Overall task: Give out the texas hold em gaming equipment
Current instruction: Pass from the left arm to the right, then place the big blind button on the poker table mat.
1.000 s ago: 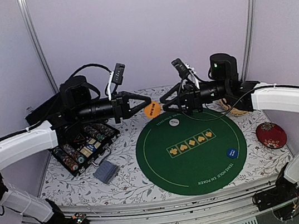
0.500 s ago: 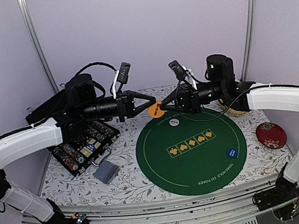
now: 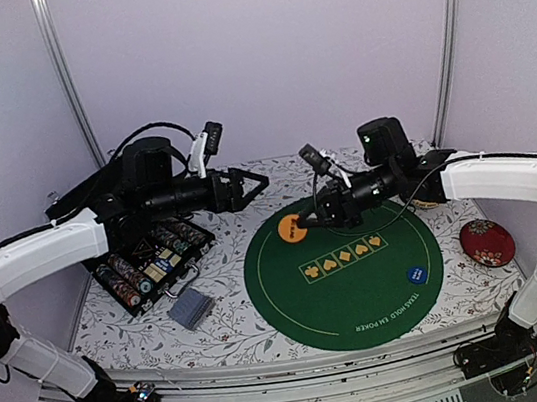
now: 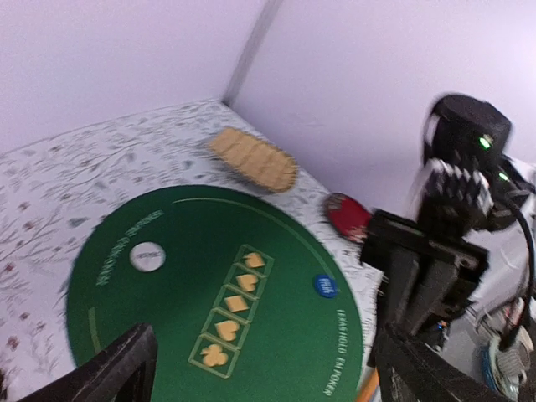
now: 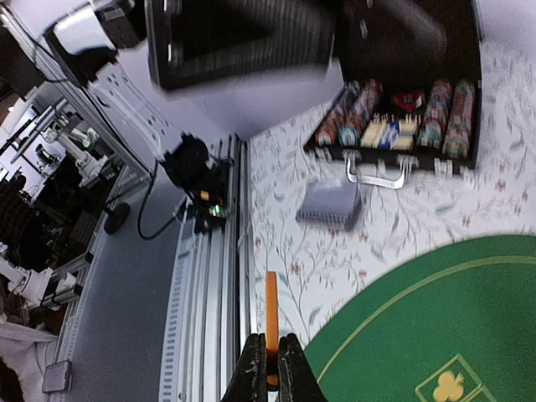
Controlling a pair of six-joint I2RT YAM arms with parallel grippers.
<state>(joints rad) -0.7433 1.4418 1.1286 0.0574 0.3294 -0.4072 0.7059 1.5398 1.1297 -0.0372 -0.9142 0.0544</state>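
My right gripper (image 3: 302,224) (image 5: 270,353) is shut on an orange marker disc (image 3: 291,228) (image 5: 271,306), held on edge above the back left part of the green poker mat (image 3: 345,275). Further left, my left gripper (image 3: 251,181) (image 4: 268,381) hangs open and empty above the table. A white disc (image 4: 147,255) and a blue disc (image 3: 416,274) (image 4: 325,286) lie on the mat. The grey-blue card deck (image 3: 192,308) (image 5: 330,203) rests on the tablecloth in front of the open chip case (image 3: 152,264) (image 5: 402,126), which holds rows of striped chips.
A red round cushion (image 3: 487,242) (image 4: 347,216) lies right of the mat. A tan woven mat (image 4: 251,159) sits at the back right, partly behind the right arm. The table's front rail (image 5: 209,276) runs close to the mat's near edge.
The orange disc passed from my left gripper to my right. The left jaws opened and drew back left; the right jaws shut on the disc and carried it down over the mat.
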